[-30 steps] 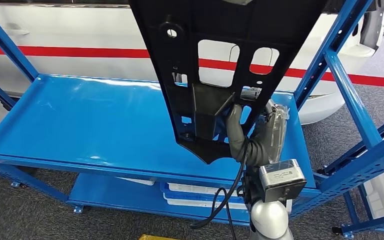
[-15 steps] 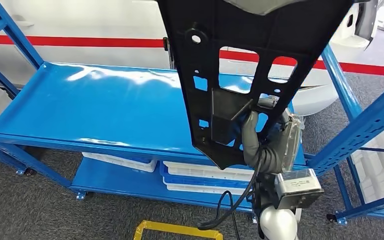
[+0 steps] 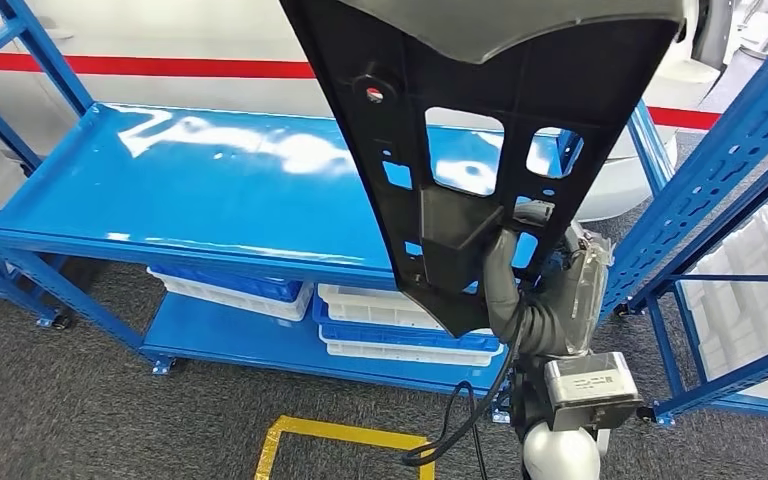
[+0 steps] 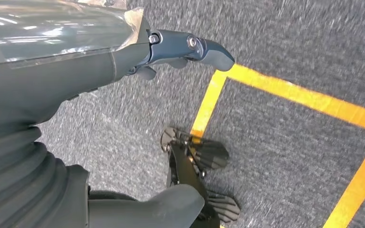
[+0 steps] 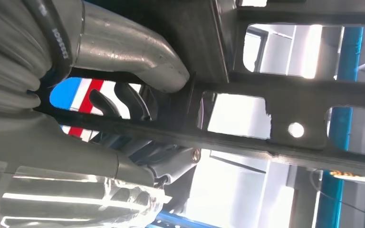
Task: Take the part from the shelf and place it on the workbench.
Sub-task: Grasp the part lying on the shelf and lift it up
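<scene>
The part is a large black plastic panel with several cut-outs, held upright close in front of the head camera. My right hand grips its lower section, thumb on the near face and fingers behind. In the right wrist view the thumb presses on the panel and dark fingers curl through a cut-out. The panel is off the blue shelf, whose top deck is bare. My left hand hangs over the grey carpet with its fingers apart, holding nothing.
White and blue trays are stacked on the shelf's lower deck. Blue perforated uprights and a white bin stand at the right. Yellow floor tape marks the carpet. A white body with a red stripe stands behind the shelf.
The whole view has shifted: the shelf now lies farther off and higher in the view, with more carpet and yellow tape showing. The panel stays in my right hand.
</scene>
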You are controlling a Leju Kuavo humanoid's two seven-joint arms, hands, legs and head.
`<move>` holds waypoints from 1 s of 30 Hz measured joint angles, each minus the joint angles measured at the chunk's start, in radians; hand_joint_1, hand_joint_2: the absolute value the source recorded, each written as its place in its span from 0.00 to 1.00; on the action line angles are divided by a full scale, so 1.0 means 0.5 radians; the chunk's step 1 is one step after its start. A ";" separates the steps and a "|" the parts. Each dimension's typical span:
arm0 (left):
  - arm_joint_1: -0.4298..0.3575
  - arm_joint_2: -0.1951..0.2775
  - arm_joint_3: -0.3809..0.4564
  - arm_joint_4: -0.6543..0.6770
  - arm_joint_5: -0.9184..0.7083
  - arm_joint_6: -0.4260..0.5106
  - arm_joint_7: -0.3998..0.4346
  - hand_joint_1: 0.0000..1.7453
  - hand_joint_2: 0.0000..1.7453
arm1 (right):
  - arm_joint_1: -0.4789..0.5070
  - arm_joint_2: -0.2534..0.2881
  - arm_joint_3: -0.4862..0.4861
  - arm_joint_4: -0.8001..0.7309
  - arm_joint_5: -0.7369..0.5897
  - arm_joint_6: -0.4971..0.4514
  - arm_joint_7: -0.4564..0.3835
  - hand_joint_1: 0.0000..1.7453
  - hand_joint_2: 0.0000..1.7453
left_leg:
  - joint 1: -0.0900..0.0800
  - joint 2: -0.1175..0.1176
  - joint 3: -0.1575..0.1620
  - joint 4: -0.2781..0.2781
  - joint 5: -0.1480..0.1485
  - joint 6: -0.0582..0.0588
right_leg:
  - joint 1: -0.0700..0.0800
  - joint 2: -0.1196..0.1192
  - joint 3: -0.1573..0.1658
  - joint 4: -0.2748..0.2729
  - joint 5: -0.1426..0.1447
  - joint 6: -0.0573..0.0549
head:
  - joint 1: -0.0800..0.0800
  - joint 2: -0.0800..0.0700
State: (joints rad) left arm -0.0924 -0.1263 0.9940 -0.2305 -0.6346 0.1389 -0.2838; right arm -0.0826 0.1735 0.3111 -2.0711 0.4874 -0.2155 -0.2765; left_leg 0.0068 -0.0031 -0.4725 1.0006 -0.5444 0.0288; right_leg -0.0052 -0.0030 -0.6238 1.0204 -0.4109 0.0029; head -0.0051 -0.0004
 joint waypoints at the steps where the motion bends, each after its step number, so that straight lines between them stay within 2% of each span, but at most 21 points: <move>1: 0.000 -0.001 -0.003 0.000 -0.003 0.002 0.001 0.00 1.00 | 0.005 0.000 0.000 -0.006 0.003 0.000 0.002 1.00 1.00 | -0.011 0.001 -0.010 -0.009 0.019 0.005 | -0.006 -0.002 -0.001 -0.006 0.017 0.016 | -0.003 0.000; 3: -0.003 -0.002 -0.009 0.001 -0.006 0.005 0.002 0.00 1.00 | 0.018 0.000 0.000 -0.018 0.005 0.000 0.005 1.00 1.00 | -0.009 0.014 -0.036 -0.046 0.076 0.028 | -0.003 -0.001 -0.023 0.014 0.002 0.030 | -0.008 0.000; 5: -0.006 -0.003 -0.013 0.001 -0.007 0.006 0.003 0.00 1.00 | 0.027 -0.003 0.000 -0.025 0.006 0.000 0.006 1.00 1.00 | 0.004 0.030 -0.082 -0.077 0.145 0.043 | 0.004 0.003 -0.086 0.157 -0.143 0.008 | -0.003 0.000; 7: -0.008 -0.004 -0.014 0.001 -0.007 0.006 0.004 0.00 1.00 | 0.036 -0.007 0.000 -0.027 0.008 0.000 0.008 1.00 1.00 | 0.004 0.036 -0.146 -0.079 0.200 0.044 | -0.003 0.004 -0.150 0.407 -0.310 -0.004 | 0.004 0.000; 8: -0.007 -0.005 -0.015 0.001 -0.008 0.006 0.004 0.00 1.00 | 0.040 -0.009 0.000 -0.027 0.008 0.000 0.008 1.00 1.00 | 0.004 0.039 -0.178 -0.078 0.226 0.038 | -0.009 0.004 -0.157 0.507 -0.340 0.010 | 0.005 0.000; 9: -0.007 -0.006 -0.018 0.001 -0.011 0.005 0.004 0.00 1.00 | 0.045 -0.011 0.000 -0.027 0.011 0.000 0.009 1.00 1.00 | 0.006 0.042 -0.211 -0.075 0.251 0.032 | -0.015 0.004 -0.138 0.555 -0.332 0.034 | 0.005 0.000; 10: -0.007 -0.009 -0.022 0.002 -0.017 0.003 0.004 0.00 1.00 | 0.049 -0.014 0.000 -0.027 0.016 0.000 0.010 1.00 1.00 | 0.008 0.044 -0.244 -0.071 0.276 0.023 | -0.023 0.004 -0.083 0.530 -0.293 0.063 | 0.005 0.000; 12: -0.009 -0.013 -0.033 0.002 -0.038 -0.001 0.004 0.00 1.00 | 0.054 -0.018 0.000 -0.028 0.031 0.000 0.014 1.00 1.00 | 0.013 0.046 -0.308 -0.045 0.316 -0.001 | -0.040 0.002 0.120 0.294 -0.239 0.103 | 0.006 0.000; 13: -0.011 -0.014 -0.039 0.002 -0.052 -0.003 0.005 0.00 1.00 | 0.056 -0.019 0.000 -0.030 0.038 0.000 0.017 1.00 1.00 | 0.011 0.044 -0.335 -0.024 0.329 -0.013 | -0.041 0.004 0.231 0.141 -0.253 0.101 | 0.006 0.000; 14: -0.014 -0.015 -0.043 0.002 -0.066 -0.003 0.008 0.00 1.00 | 0.060 -0.020 -0.001 -0.032 0.044 0.000 0.020 1.00 1.00 | 0.008 0.042 -0.352 -0.005 0.341 -0.026 | -0.042 0.005 0.305 0.027 -0.281 0.088 | 0.004 0.000; 15: -0.018 -0.015 -0.049 0.002 -0.080 -0.004 0.013 0.00 1.00 | 0.067 -0.021 -0.003 -0.035 0.048 0.001 0.022 1.00 1.00 | 0.005 0.040 -0.362 0.007 0.354 -0.036 | -0.040 0.007 0.344 -0.041 -0.306 0.070 | 0.001 0.000; 17: -0.025 -0.016 -0.066 0.002 -0.110 -0.002 0.030 0.00 1.00 | 0.083 -0.021 -0.008 -0.038 0.056 0.004 0.024 1.00 1.00 | 0.011 0.037 -0.373 0.010 0.375 -0.049 | -0.046 0.005 0.329 -0.064 -0.291 0.034 | -0.008 0.000; 18: -0.029 -0.017 -0.076 0.002 -0.125 0.000 0.041 0.00 1.00 | 0.088 -0.020 -0.010 -0.038 0.061 0.007 0.025 1.00 1.00 | 0.016 0.033 -0.386 0.030 0.345 -0.055 | -0.051 0.003 0.314 -0.065 -0.269 0.015 | -0.011 0.000; 19: -0.032 -0.019 -0.086 0.002 -0.140 0.002 0.052 0.00 1.00 | 0.090 -0.020 -0.013 -0.039 0.070 0.012 0.029 1.00 1.00 | 0.020 0.028 -0.412 0.093 0.272 -0.063 | -0.055 0.001 0.295 -0.067 -0.244 -0.004 | -0.015 0.000; 22: -0.051 -0.026 -0.109 0.002 -0.175 0.010 0.077 0.00 1.00 | 0.100 -0.020 -0.019 -0.041 0.103 0.029 0.047 1.00 1.00 | 0.023 0.019 -0.532 0.506 -0.049 -0.083 | -0.046 0.000 0.224 -0.065 -0.167 -0.035 | -0.021 0.000; 23: -0.058 -0.027 -0.118 0.002 -0.183 0.013 0.083 0.00 1.00 | 0.106 -0.020 -0.021 -0.042 0.112 0.033 0.053 1.00 1.00 | 0.023 0.019 -0.555 0.633 -0.100 -0.083 | -0.042 0.000 0.195 -0.064 -0.143 -0.035 | -0.022 0.000; 24: -0.064 -0.027 -0.126 0.002 -0.190 0.015 0.088 0.00 1.00 | 0.113 -0.020 -0.022 -0.042 0.117 0.035 0.057 1.00 1.00 | 0.023 0.018 -0.547 0.701 -0.108 -0.078 | -0.038 0.000 0.166 -0.063 -0.121 -0.034 | -0.022 0.000; 25: -0.069 -0.027 -0.132 0.002 -0.193 0.017 0.093 0.00 1.00 | 0.118 -0.020 -0.023 -0.043 0.121 0.036 0.060 1.00 1.00 | 0.022 0.017 -0.500 0.691 -0.080 -0.068 | -0.035 0.000 0.140 -0.063 -0.100 -0.033 | -0.022 0.000; 26: -0.074 -0.028 -0.135 0.002 -0.195 0.018 0.098 0.00 1.00 | 0.121 -0.020 -0.024 -0.043 0.124 0.036 0.063 1.00 1.00 | 0.019 0.013 -0.416 0.603 -0.037 -0.052 | -0.030 0.001 0.119 -0.063 -0.082 -0.031 | -0.023 0.000; 28: -0.086 -0.030 -0.137 0.000 -0.187 0.017 0.101 0.00 1.00 | 0.120 -0.021 -0.026 -0.043 0.126 0.036 0.071 1.00 1.00 | -0.001 -0.001 -0.178 0.305 0.024 -0.008 | -0.021 0.004 0.092 -0.062 -0.049 -0.022 | -0.024 0.000; 30: -0.100 -0.032 -0.137 -0.002 -0.180 0.016 0.097 0.00 1.00 | 0.113 -0.022 -0.027 -0.040 0.121 0.038 0.079 1.00 1.00 | -0.022 -0.009 -0.013 0.075 0.043 0.025 | -0.004 0.004 0.071 -0.056 -0.015 -0.003 | -0.023 0.000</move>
State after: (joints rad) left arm -0.1424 -0.1421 0.9257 -0.2316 -0.7244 0.1471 -0.2351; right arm -0.0262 0.1622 0.2974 -2.0913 0.5480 -0.1965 -0.2371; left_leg -0.0042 -0.0077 -0.4792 1.0384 -0.5228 0.0415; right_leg -0.0069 -0.0011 -0.5885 0.9925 -0.4182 0.0014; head -0.0163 -0.0004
